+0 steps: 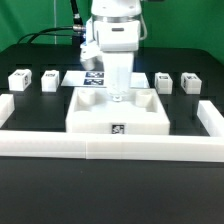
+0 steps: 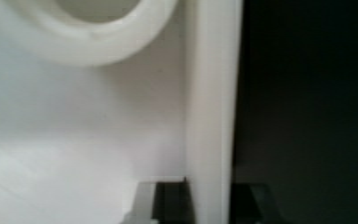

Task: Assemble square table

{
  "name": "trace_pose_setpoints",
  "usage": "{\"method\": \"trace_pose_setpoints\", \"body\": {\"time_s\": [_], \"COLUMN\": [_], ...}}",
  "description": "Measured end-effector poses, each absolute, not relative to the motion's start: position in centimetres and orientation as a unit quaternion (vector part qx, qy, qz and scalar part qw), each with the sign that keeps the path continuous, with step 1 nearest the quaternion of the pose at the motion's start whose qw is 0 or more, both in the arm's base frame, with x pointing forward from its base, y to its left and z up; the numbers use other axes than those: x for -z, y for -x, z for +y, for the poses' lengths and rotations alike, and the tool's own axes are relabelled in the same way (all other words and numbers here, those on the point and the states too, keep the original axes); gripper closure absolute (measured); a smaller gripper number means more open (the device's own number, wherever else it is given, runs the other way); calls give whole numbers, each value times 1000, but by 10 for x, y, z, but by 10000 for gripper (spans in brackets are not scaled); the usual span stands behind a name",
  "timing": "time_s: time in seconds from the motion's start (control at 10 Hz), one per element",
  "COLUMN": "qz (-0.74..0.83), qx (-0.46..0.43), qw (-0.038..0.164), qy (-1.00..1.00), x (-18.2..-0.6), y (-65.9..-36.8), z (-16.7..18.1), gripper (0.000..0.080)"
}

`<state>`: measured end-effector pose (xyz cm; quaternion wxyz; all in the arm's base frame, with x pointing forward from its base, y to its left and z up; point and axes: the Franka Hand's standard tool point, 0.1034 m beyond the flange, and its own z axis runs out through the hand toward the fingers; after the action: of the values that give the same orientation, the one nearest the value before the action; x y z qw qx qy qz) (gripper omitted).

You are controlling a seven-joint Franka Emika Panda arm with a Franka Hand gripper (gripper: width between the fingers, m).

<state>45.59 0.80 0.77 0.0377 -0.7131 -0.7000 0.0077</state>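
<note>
Down in the middle of the black table (image 1: 110,195), the gripper (image 1: 118,98) is reaching into the square table slab (image 1: 100,118). The slab is lying just behind the front border bar (image 1: 110,150), between the side bars (image 1: 28,125), and its little tag is facing the camera. The jaws are sitting very close together. In the wrist view a thin white edge of the slab is running between the dark fingers (image 2: 155,205), so I think they are pinching that edge. One round corner hole (image 2: 87,20) is showing just beside it.

The four leg blocks (image 1: 48,77) are waiting in a row behind the slab, two on the exterior view's left and two on the exterior view's right, well apart from the gripper. None is sitting in a hole yet. The marker board (image 1: 95,78) is lying behind the arm.

I am guessing the arm is moving the slab to a good spot, so most of the job is not yet done. To do this well, the arm should be holding tight and going slowly. The slab should be lying flat, not tipping. A thin edge can slip out of a small pinch, so no jerks. Pushing it snug against the bars would be helping it sit straight for the legs.
</note>
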Motion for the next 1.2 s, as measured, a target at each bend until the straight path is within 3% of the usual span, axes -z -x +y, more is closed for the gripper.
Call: {"method": "trace_pose_setpoints", "body": {"time_s": [0.6, 1.2], "qz": [-676, -706], "qx": [15, 16], "qw": [36, 34], "qy": [736, 707], "x": [-7, -6], "y": [-491, -494], "z": [76, 81], "gripper": [733, 733]}}
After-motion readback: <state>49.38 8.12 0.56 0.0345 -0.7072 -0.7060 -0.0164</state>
